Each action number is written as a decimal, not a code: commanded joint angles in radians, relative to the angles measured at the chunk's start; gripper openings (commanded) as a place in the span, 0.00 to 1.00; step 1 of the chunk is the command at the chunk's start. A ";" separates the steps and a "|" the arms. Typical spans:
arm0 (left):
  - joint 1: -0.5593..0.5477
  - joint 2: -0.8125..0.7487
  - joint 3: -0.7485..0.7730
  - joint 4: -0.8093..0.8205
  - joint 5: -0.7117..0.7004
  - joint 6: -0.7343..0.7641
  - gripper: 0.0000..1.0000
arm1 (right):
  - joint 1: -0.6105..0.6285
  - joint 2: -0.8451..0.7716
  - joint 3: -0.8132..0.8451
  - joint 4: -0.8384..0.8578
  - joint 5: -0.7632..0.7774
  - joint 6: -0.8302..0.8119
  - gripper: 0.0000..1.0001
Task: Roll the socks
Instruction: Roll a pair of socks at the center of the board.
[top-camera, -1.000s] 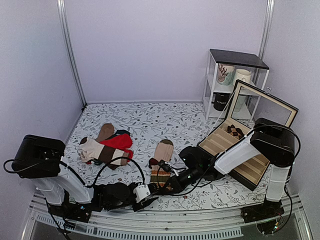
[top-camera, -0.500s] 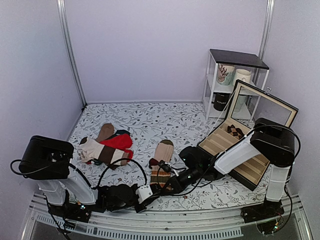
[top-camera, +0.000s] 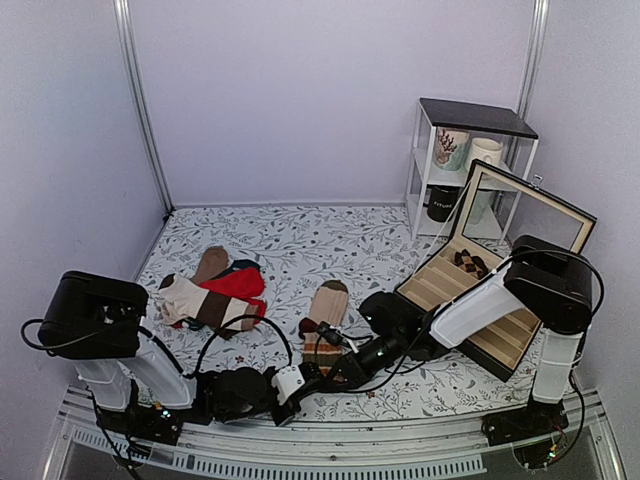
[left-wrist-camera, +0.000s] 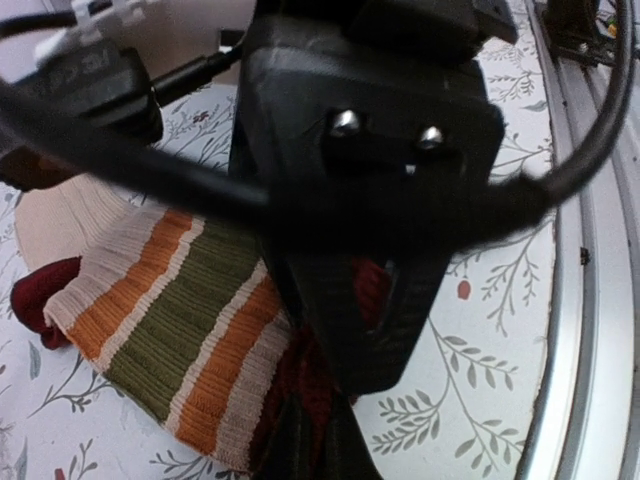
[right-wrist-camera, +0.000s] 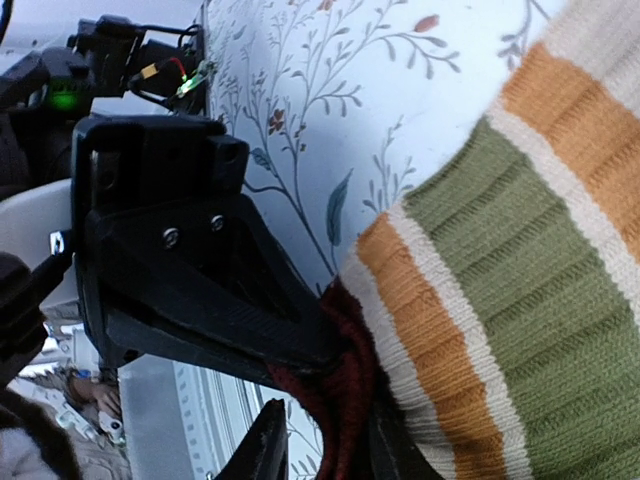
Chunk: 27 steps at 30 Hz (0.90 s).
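Observation:
The socks (top-camera: 325, 305) lie in the middle of the table, tan feet toward the back, striped legs toward me. In the left wrist view the olive and orange stripes (left-wrist-camera: 170, 330) end in a dark maroon edge. My left gripper (left-wrist-camera: 315, 440) is shut on that maroon edge, at the near end of the socks in the top view (top-camera: 305, 378). My right gripper (right-wrist-camera: 325, 445) sits astride the same maroon edge with its jaws narrowly apart, and a gap shows beside one finger (right-wrist-camera: 265, 445). It faces the left gripper closely in the top view (top-camera: 338, 368). The striped leg fills the right wrist view (right-wrist-camera: 520, 300).
A pile of other socks, bright red and cream with brown bands (top-camera: 215, 295), lies at the left. An open wooden box (top-camera: 500, 335) stands behind the right arm. A shelf with mugs (top-camera: 465, 150) is at the back right. The metal front rail (left-wrist-camera: 590, 300) runs close by.
My left gripper has closed at the near end of the socks. The right gripper has stayed at the socks' edge.

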 joint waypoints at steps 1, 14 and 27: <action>0.009 -0.023 -0.003 -0.213 0.125 -0.121 0.00 | 0.011 -0.056 -0.057 -0.133 0.117 -0.058 0.36; 0.066 -0.006 -0.007 -0.361 0.283 -0.299 0.00 | 0.268 -0.302 -0.310 0.345 0.781 -0.636 0.52; 0.086 0.051 -0.023 -0.322 0.343 -0.348 0.00 | 0.391 -0.318 -0.296 0.303 0.944 -0.775 0.49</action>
